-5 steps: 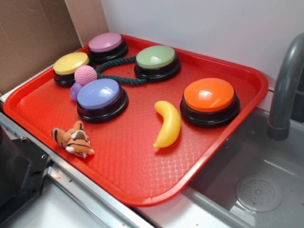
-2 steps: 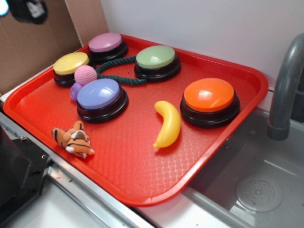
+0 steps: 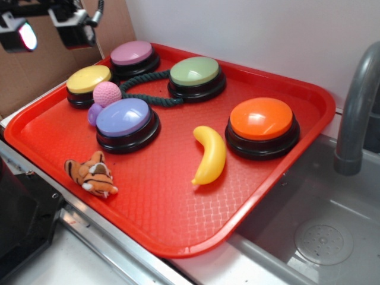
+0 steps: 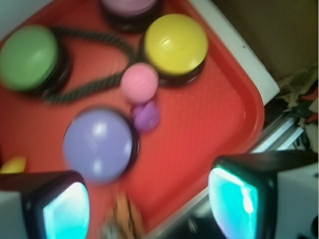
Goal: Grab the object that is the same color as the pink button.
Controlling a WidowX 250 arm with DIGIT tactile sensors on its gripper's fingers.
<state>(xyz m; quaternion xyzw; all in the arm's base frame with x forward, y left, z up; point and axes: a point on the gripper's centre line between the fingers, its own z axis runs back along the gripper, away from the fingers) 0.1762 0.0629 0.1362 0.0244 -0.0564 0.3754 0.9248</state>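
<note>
Toy kitchen setup, grey sink basin [image 3: 320, 237] and faucet [image 3: 356, 107] just beside red tray [image 3: 178, 219], cardboard backdrop [image 3: 35, 65] behind tray

Five buttons [image 3: 128, 123], one ball [image 3: 107, 93], one banana [image 3: 210, 154]
</note>
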